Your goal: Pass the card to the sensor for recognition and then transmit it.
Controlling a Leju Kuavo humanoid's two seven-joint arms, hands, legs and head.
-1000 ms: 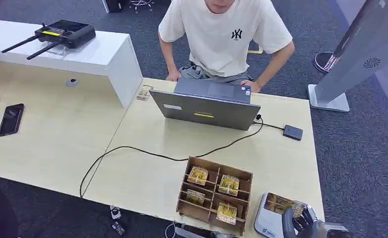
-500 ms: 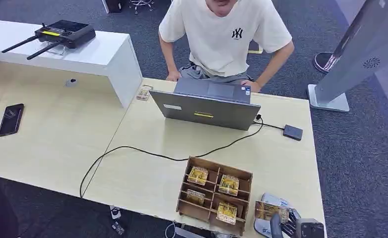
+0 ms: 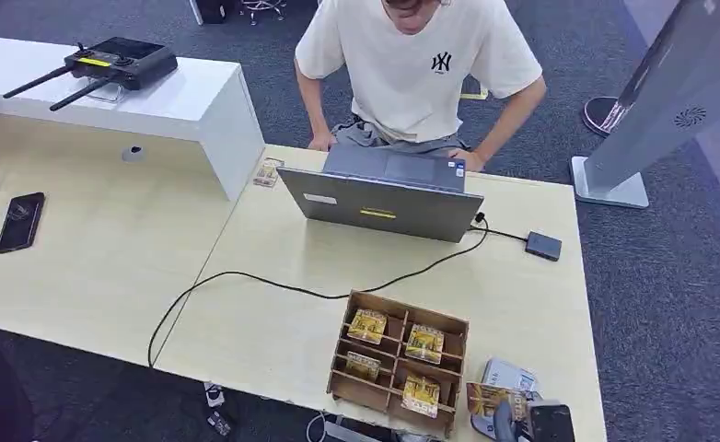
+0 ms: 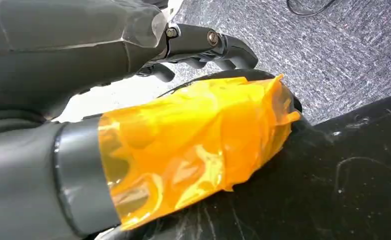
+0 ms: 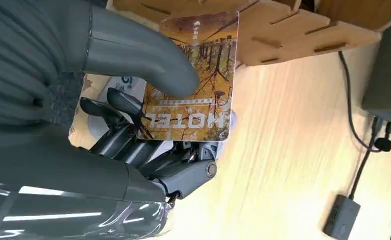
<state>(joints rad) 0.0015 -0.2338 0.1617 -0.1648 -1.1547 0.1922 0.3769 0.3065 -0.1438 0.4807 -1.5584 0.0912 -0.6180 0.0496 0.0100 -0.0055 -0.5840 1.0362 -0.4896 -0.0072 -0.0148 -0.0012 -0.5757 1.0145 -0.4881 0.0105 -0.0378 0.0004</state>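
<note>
While the thumb presses its face, the right hand [image 5: 148, 125] clamps the card [image 5: 193, 80] beside the wooden box [image 3: 399, 361].

Pale wood table [image 3: 273, 322] extends ahead and to the left of the right hand [image 3: 531, 422]. Second pale table [image 3: 98, 267] joins it further left. White raised counter [image 3: 154, 101] far ahead-left. Dark grey speckled carpet [image 3: 669, 304] just right of the hand and beyond the table. Grey slanted kiosk stand [image 3: 660, 101] on a white base, far ahead-right. Chair base [image 3: 261, 9] at the far edge. Even, soft light.
</note>
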